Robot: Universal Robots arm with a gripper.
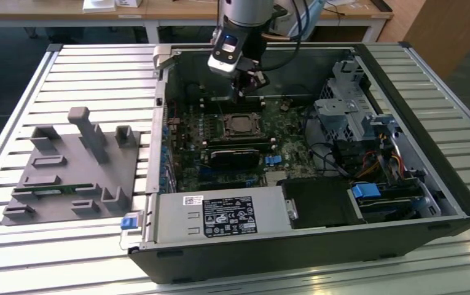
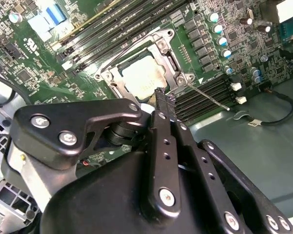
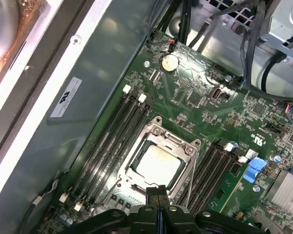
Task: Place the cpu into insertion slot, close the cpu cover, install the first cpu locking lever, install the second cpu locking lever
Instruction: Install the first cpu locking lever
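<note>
Risk as I see it: cpu (image 2: 144,78) sits in the insertion slot (image 2: 170,57) under the lowered cpu cover (image 2: 118,73), fingers (image 2: 158,100) pinched together on nothing at its edge, so a sloppy push could slip off the thin loose locking lever (image 2: 210,97) and gouge the board (image 2: 49,68).

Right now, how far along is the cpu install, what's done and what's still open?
Done: the cpu sits seated, and the cpu cover looks down around it. In hand: the gripper, shut and empty, hovers just beside the cover. Left: in the second wrist view one locking lever angles away from the cover, apparently unlatched. I cannot tell whether the second is latched.
</note>
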